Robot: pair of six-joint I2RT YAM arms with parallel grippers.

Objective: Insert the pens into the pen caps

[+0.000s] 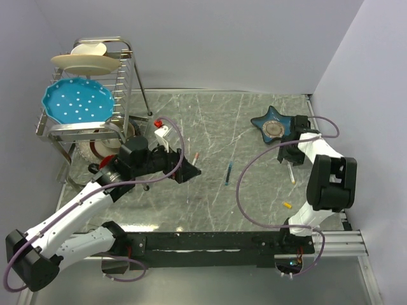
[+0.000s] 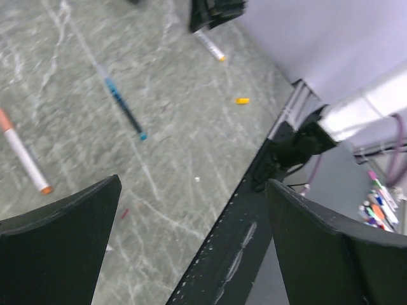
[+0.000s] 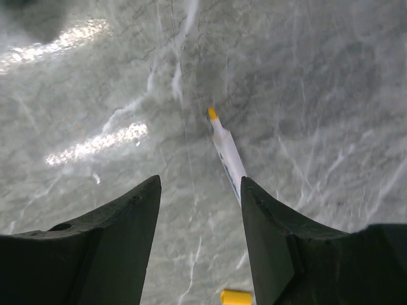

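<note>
right jaws part-open over yellow-tipped pen, left jaws wide

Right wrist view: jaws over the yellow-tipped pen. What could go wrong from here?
1. The yellow-tipped pen sits off-centre: its barrel vanishes behind one finger instead of lying in the gap, so the right jaws may clip it, skew it or push it away.
2. The yellow cap lies loose near that finger; a nudge could send it rolling across the table.
</note>
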